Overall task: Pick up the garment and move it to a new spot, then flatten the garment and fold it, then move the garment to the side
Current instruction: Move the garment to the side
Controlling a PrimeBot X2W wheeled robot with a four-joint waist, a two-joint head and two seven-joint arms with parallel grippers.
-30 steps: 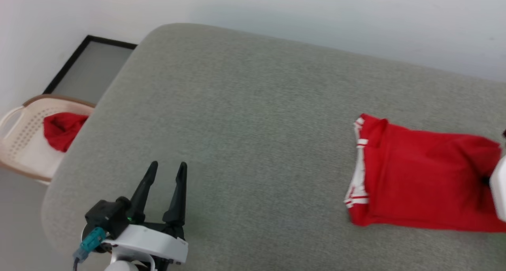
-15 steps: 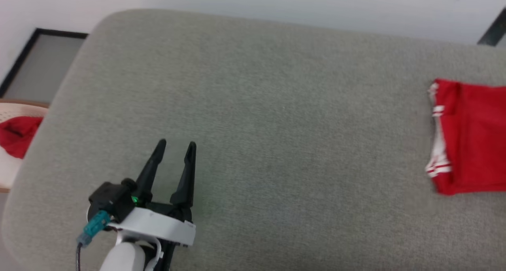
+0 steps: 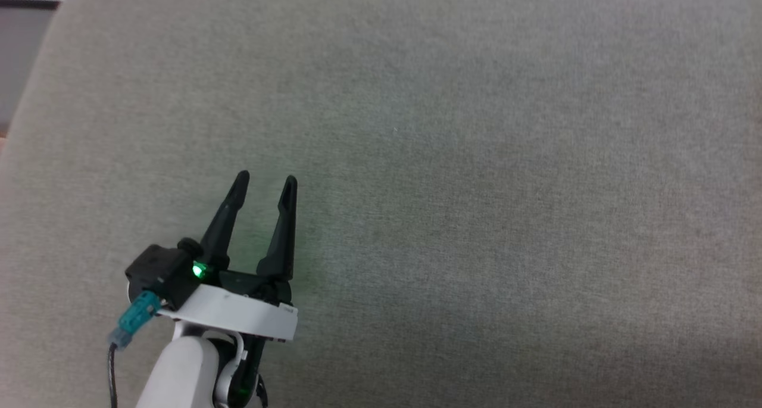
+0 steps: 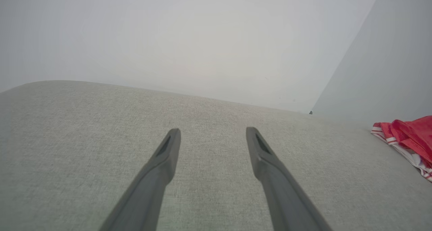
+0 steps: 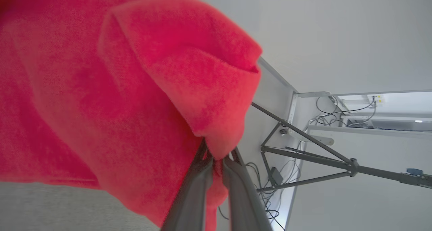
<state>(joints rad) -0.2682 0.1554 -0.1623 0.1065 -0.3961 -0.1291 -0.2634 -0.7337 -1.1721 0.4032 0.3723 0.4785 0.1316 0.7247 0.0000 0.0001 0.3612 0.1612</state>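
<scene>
The left gripper (image 3: 265,179) is hanging over the grey cushion (image 3: 488,158) at the lower left of the head view. Its two dark fingers (image 3: 223,229) are pointing up the picture and standing well apart with nothing between them, and a green light (image 3: 197,270) is glowing at its base. In the left wrist view those fingers are spreading wide over bare grey fabric. The shirt (image 4: 410,136) is resting on the cushion at the far right edge, well apart from this gripper, its white, red-striped trim facing the camera. A pale wall (image 4: 202,38) is rising behind the cushion. In the right wrist view the right gripper (image 5: 218,161) is clenching a fold of the red shirt between its nearly closed fingertips. The cloth is bulging up and to the left over most of that picture, with a strip of grey cushion showing beneath it at the lower left. To the right of the shirt, dark metal struts (image 5: 303,156) and loose cables (image 5: 325,118) are showing against a white wall.
</scene>
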